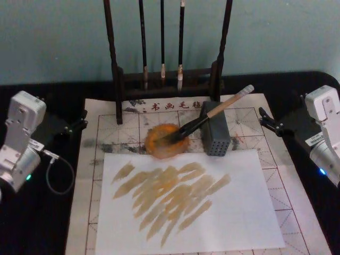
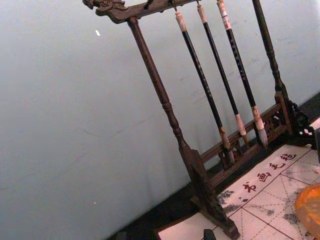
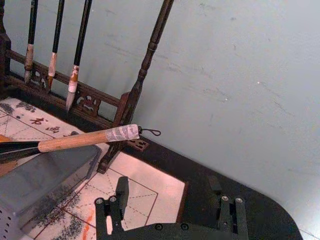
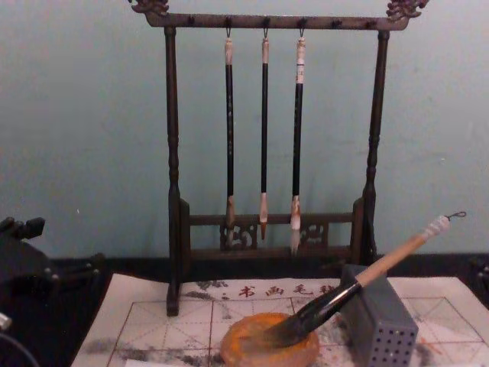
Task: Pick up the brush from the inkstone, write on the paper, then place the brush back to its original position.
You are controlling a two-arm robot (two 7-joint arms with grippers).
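Head view: the brush (image 1: pixel 212 113) rests with its inky tip in the inkstone (image 1: pixel 156 144) and its handle propped on the grey perforated block (image 1: pixel 215 137), all on the gridded paper (image 1: pixel 103 130) behind a plain white sheet (image 1: pixel 212 212) streaked with tan strokes, while the left hand (image 1: pixel 78 121) and the right hand (image 1: pixel 268 120) sit off either side, well apart from the brush. Left wrist view gives the rack (image 2: pixel 165 107) and three thin brushes (image 2: pixel 221 70) hanging, and the left hand is open and empty; right wrist view has the right hand released and empty over the black counter (image 3: pixel 260 220). Chest view: the brush slants up from the inkstone across the block.
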